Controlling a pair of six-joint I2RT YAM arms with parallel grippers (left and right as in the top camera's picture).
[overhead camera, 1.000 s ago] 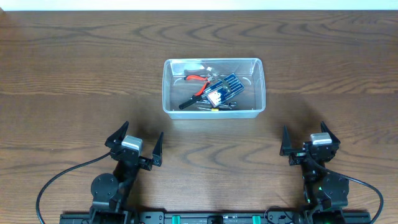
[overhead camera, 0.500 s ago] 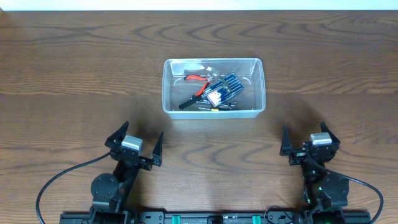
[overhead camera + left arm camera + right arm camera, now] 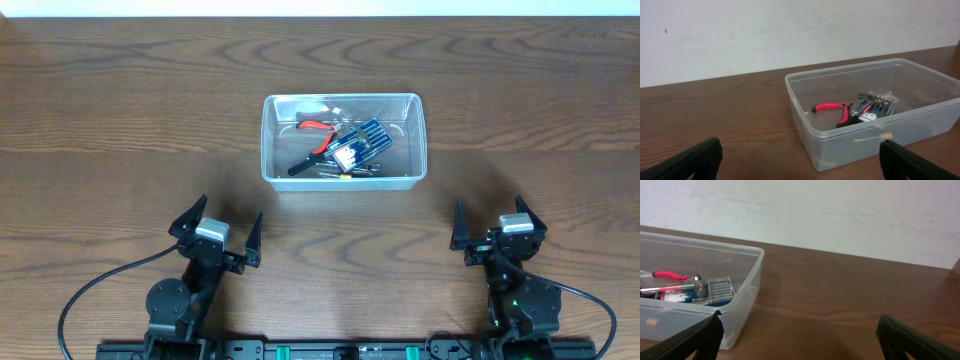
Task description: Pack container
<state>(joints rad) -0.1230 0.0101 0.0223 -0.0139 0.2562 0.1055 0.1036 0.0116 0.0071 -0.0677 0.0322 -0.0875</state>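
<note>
Left tool (image 3: 232,206) and right tool (image 3: 488,203) spread wide, empty, container (image 3: 300,183) well ahead, between them

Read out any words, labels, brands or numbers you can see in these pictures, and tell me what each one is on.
No text is readable in any view.
White label on the blue case inside the container: print too small and blurred to read.
Small tan spot at the container's near wall: too small to tell whether it bears any text.
</note>
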